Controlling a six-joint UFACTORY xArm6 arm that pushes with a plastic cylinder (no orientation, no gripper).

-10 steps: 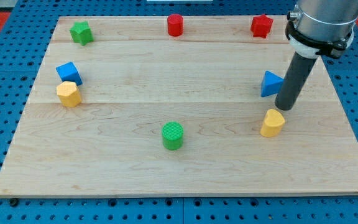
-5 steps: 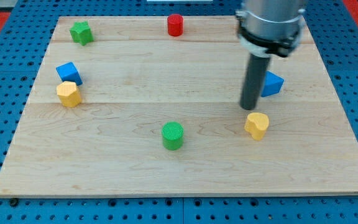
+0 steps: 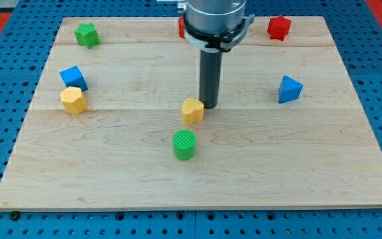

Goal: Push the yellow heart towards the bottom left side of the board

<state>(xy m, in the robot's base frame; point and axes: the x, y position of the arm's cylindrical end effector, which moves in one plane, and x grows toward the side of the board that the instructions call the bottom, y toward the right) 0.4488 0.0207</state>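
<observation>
— So where do we have my tip [image 3: 209, 105]?
— Touching the yellow heart's [image 3: 192, 111] right side; we carry no jaws, only the bare rod.
— And the heart?
— Mid-board, nearer the top edge than the green cylinder [image 3: 184, 144] just below it, well apart from the bottom left corner.

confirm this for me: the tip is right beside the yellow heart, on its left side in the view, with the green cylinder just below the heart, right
Not quite. In the camera view my tip is against the yellow heart on its right side, slightly toward the view's top, not its left. The rest holds: the green cylinder sits just below the heart, apart from it.
</observation>
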